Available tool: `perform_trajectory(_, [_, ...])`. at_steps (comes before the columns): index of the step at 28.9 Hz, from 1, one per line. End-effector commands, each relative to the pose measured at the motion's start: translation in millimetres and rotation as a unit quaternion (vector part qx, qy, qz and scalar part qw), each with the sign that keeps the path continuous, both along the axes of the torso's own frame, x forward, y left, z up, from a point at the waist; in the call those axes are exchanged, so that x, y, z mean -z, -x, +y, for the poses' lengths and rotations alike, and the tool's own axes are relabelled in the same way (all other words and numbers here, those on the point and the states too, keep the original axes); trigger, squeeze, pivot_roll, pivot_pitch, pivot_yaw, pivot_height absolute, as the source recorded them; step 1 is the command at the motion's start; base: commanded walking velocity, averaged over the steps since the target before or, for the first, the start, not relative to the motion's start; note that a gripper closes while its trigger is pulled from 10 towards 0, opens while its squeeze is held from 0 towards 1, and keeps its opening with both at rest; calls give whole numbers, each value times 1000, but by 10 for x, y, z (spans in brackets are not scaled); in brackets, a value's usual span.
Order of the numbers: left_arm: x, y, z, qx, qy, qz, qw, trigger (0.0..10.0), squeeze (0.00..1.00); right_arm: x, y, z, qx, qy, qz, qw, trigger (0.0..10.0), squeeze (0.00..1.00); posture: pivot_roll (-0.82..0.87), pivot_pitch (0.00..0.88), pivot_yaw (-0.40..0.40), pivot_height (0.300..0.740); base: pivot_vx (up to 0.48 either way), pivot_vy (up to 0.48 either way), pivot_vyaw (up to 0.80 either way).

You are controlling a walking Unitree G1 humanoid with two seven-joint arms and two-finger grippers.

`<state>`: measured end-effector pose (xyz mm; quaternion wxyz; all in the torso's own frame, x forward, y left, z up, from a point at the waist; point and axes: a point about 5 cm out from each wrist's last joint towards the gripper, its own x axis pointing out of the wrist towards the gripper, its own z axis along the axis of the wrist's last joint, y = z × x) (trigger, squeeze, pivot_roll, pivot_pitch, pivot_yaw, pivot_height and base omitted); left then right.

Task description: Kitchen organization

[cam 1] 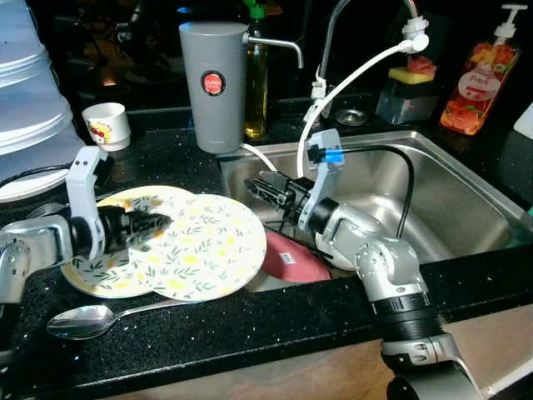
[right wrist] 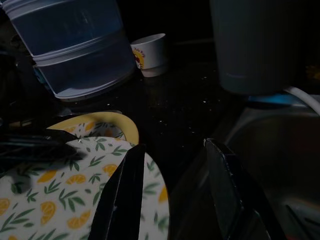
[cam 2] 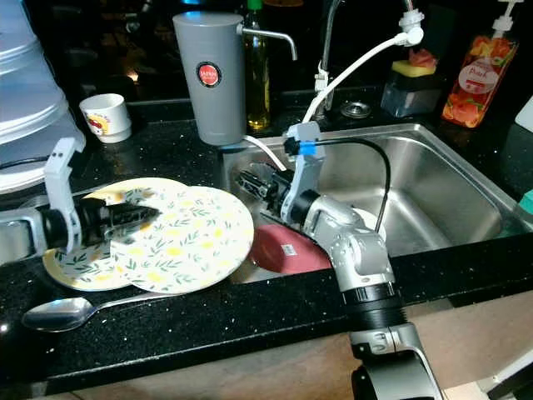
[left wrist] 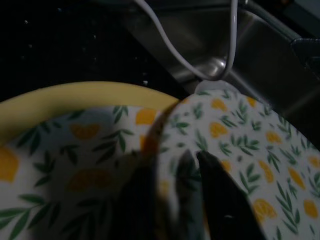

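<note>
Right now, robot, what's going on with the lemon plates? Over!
Left gripper fingers shut on top lemon plate, which overlaps the second plate. Right gripper open over the sink edge. Pink dish below; spoon on counter.

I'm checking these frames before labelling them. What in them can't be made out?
- Red plate in the steel sink: partly hidden in the eye views by the upper lemon-patterned plate and the right arm.
- Lower yellow-rimmed lemon plate: largely covered by the upper one.
- Left claw: whether it grips the plate is unclear, as the left wrist view is dark and blurred.
- Label on the grey cylindrical jug: too small to read.
</note>
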<state>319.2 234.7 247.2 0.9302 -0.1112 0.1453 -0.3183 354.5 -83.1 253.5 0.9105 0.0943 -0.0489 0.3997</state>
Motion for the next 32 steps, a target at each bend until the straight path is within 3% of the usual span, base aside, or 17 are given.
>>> perform_trajectory(1, [-3, -27, 6, -13, 26, 3, 1000, 0, 0, -21, 15, 15, -4, -3, 0, 1000, 10000, 0, 75, 88, 27, 740, 0, 0, 0])
perform_trajectory(6, [-53, -70, 14, -30, 61, -6, 998, 0, 0, -18, 7, 6, -1, -6, 3, 1000, 10000, 0, 74, 90, 27, 740, 0, 0, 0])
perform_trajectory(10, [-160, -120, 50, -55, 117, -29, 991, 0, 0, -20, -6, -7, 4, -13, 5, 1000, 10000, 0, 75, 90, 26, 740, 0, 0, 0])
perform_trajectory(14, [-276, -131, 60, -55, 189, -61, 979, 0, 0, -40, -35, -32, 15, -27, 6, 1000, 10000, 0, 76, 91, 26, 740, 0, 0, 0])
perform_trajectory(17, [-380, -160, 107, -76, 255, -89, 960, 0, 0, -64, -76, -90, 38, -44, 6, 998, 10000, 0, 77, 92, 26, 740, 0, 0, 0])
perform_trajectory(22, [-442, -189, 162, -101, 281, -123, 946, 0, 0, -113, -115, -162, 58, -79, 12, 995, 10000, 0, 78, 91, 26, 740, 0, 0, 0])
perform_trajectory(23, [-443, -199, 168, -108, 289, -131, 942, 0, 0, -163, -116, -185, 50, -121, 21, 991, 10000, 133, 76, 90, 28, 740, 0, 0, 0])
perform_trajectory(24, [-431, -202, 158, -109, 291, -129, 942, 0, 0, -184, -106, -181, 43, -140, 27, 989, 10000, 1000, 75, 90, 29, 740, 0, 0, 0])
perform_trajectory(27, [-419, -205, 148, -109, 294, -126, 941, 0, 0, -201, -95, -172, 37, -156, 33, 986, 10000, 1000, 75, 90, 29, 740, 0, 0, 0])
perform_trajectory(30, [-433, -199, 144, -113, 290, -147, 939, 0, 0, -298, -63, -146, 12, -258, 60, 964, 10000, 1000, 72, 87, 28, 740, 0, 0, 0])
perform_trajectory(32, [-444, -199, 134, -110, 301, -147, 936, 0, 0, -322, -51, -126, 2, -277, 68, 959, 10000, 1000, 71, 86, 28, 740, 0, 0, 0])
